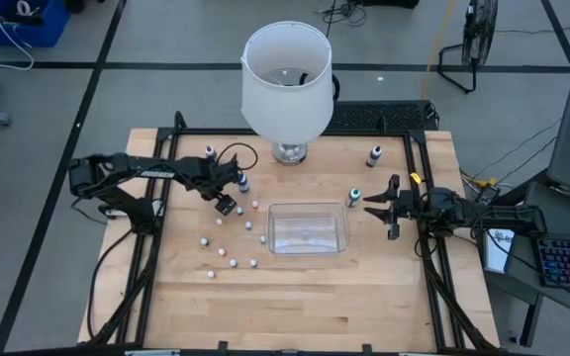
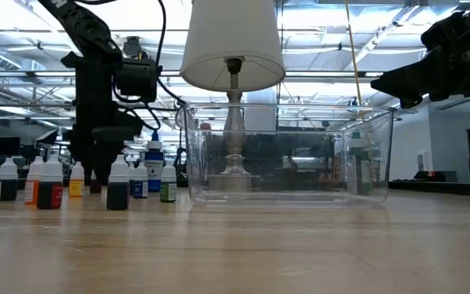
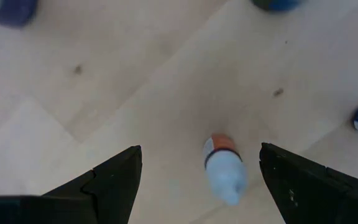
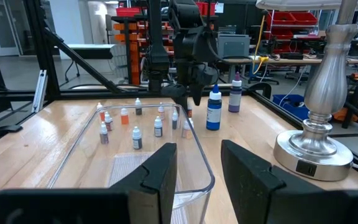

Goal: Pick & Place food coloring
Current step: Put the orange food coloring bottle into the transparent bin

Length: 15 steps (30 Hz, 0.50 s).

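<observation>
The food coloring bottles [image 1: 234,263] stand scattered on the wooden table left of the clear tub [image 1: 308,206]; in the low view they form a row [image 2: 49,186]. My left gripper [image 3: 199,149] points straight down among them, open. Its fingers stand on either side of one upright bottle [image 3: 224,168] with an orange body and a white cap, without touching it. My right gripper [image 1: 386,210] hovers open at the tub's right end, pointing toward the tub. Taller bottles stand near the lamp [image 1: 241,182] and at the right [image 1: 355,197].
A big white lamp [image 1: 285,79] stands on its metal base [image 4: 316,149] at the table's far middle. Another dark-capped bottle [image 1: 375,155] stands at the far right. A blue bottle [image 2: 154,163] stands beside the left arm. Bare wood lies along the near edge [image 1: 305,307].
</observation>
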Tool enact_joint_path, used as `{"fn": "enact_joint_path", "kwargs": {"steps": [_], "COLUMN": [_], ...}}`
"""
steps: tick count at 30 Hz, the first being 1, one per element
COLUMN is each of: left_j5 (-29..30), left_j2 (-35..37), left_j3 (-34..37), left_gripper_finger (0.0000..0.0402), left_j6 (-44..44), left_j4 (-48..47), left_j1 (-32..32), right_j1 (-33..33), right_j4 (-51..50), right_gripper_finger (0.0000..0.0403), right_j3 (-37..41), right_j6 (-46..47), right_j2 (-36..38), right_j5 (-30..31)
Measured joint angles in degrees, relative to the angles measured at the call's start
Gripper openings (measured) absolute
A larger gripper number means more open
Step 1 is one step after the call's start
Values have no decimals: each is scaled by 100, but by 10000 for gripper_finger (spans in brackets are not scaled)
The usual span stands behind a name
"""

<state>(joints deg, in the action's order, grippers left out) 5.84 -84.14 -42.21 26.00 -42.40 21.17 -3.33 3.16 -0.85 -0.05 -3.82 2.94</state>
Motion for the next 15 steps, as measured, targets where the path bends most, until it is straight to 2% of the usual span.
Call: {"fn": "enact_joint_path", "kwargs": {"steps": [11, 15], "left_j5": [14, -41], "left_j2": [2, 2], "left_j3": [71, 71], "left_gripper_finger": [322, 293], "left_j6": [-43, -146], "left_j4": [68, 52], "left_j1": [0, 0], "right_j1": [0, 0], "right_j4": [-1, -1], "right_gripper_finger": [114, 114], "right_j3": [-2, -2], "right_j6": [1, 0], "right_j2": [-2, -2], "right_j5": [0, 0]}}
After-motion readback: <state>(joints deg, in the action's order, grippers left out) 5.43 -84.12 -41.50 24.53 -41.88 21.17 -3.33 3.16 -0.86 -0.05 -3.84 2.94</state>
